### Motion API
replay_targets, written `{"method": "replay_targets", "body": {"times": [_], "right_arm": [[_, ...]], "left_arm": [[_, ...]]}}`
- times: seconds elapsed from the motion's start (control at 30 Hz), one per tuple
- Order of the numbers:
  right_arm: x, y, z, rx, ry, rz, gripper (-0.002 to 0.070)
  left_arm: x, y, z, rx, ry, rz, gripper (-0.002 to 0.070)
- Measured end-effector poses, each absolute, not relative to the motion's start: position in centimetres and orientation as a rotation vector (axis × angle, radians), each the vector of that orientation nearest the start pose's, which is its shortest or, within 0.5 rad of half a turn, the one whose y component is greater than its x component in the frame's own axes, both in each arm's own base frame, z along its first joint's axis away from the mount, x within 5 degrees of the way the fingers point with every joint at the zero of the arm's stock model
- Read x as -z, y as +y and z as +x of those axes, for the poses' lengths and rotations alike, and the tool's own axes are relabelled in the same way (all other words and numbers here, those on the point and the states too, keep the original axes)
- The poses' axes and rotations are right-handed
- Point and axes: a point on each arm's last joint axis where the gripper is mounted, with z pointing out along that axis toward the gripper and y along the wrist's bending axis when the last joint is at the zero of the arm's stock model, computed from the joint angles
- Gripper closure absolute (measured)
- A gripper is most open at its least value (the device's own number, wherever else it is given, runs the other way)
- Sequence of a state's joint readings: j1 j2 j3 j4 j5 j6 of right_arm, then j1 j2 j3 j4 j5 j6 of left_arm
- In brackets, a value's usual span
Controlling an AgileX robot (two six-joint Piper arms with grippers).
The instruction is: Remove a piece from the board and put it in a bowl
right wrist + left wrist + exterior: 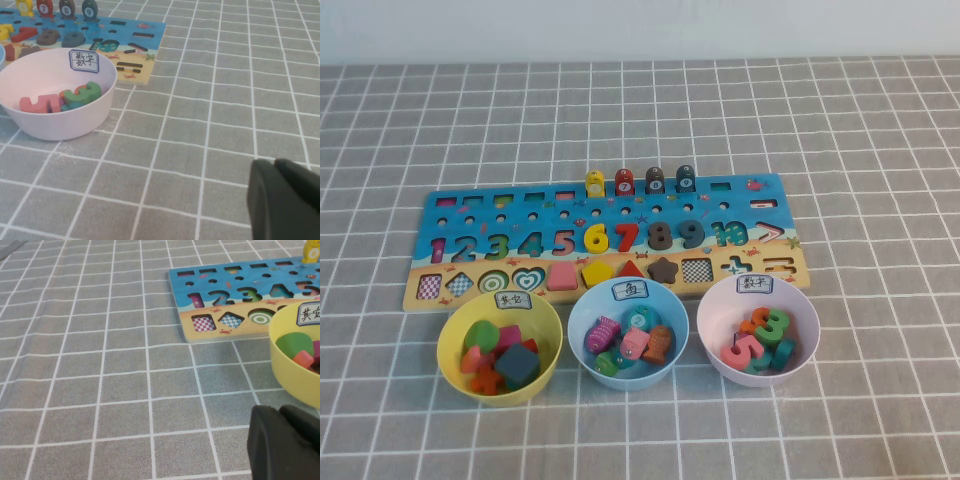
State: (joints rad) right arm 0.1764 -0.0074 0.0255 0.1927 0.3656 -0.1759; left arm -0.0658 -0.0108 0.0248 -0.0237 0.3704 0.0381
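The slate grey 9 (pixel 692 234) lies in its slot on the blue board (pixel 740 206), between the brownish 8 and the 10. It also shows in the right wrist view (pixel 75 38). The pale pink bowl (pixel 708 330) stands in front of the board's right end and holds several number pieces; it also shows in the right wrist view (pixel 65 122). Neither arm shows in the high view. My left gripper (pixel 281 411) is shut and empty, low over the cloth beside the yellow bowl. My right gripper (pixel 275 162) is shut and empty, over the cloth to the right of the pink bowl.
A yellow bowl (pixel 450 350) with shape pieces and a light blue bowl (pixel 578 345) with fish pieces stand left of the pink bowl. The 6, 7 and 8, some shapes and several fish pegs (pixel 640 180) remain on the board. A grey checked cloth covers the table.
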Motion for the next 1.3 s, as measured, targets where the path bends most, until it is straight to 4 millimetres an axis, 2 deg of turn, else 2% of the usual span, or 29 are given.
{"method": "replay_targets", "body": {"times": [0.93, 1.17, 1.3], "right_arm": [[-17.3, 1.6, 5.1, -0.193, 1.853, -0.205, 0.0695], [-17.6, 1.7, 5.2, -0.24, 1.822, -0.163, 0.0695], [-18.3, 1.9, 5.3, -0.371, 1.759, -0.046, 0.0695]], "left_arm": [[-17.2, -0.4, 5.2, 0.042, 1.866, 0.082, 0.0679], [-17.2, -0.4, 5.2, 0.042, 1.866, 0.082, 0.0679], [-17.2, -0.4, 5.2, 0.042, 1.866, 0.082, 0.0679]]}}
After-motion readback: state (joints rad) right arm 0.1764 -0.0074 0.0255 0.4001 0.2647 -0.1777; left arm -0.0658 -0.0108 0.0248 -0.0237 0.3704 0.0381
